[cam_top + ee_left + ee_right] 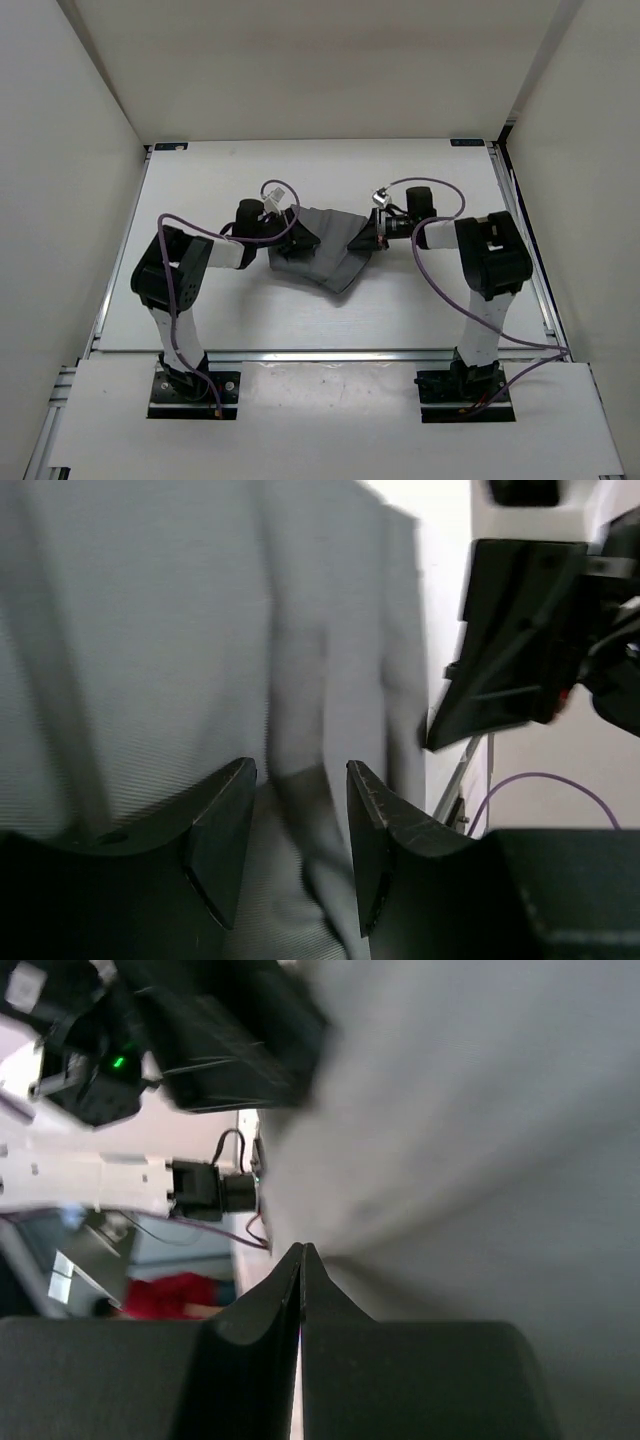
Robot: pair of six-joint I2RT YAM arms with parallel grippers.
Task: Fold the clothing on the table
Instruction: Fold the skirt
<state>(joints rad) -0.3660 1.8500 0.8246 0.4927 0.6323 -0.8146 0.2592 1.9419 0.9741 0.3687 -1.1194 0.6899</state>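
The grey clothing (325,250) lies bunched in the middle of the white table (215,180), between my two grippers. My left gripper (296,242) reaches in over its left part, fingertips near its middle. In the left wrist view its jaws (300,765) stand partly apart over the ribbed cloth (150,630), and a soft fold runs through the gap. My right gripper (364,240) is at the garment's right corner. In the right wrist view its fingers (302,1250) are pressed together, and creases in the cloth (470,1110) run out from their tips.
White walls (60,200) enclose the table on three sides. A metal rail (320,353) runs along the near edge in front of both arm bases. Purple cables (430,270) loop off each arm. The two grippers are close together, and the right one (510,640) shows in the left wrist view.
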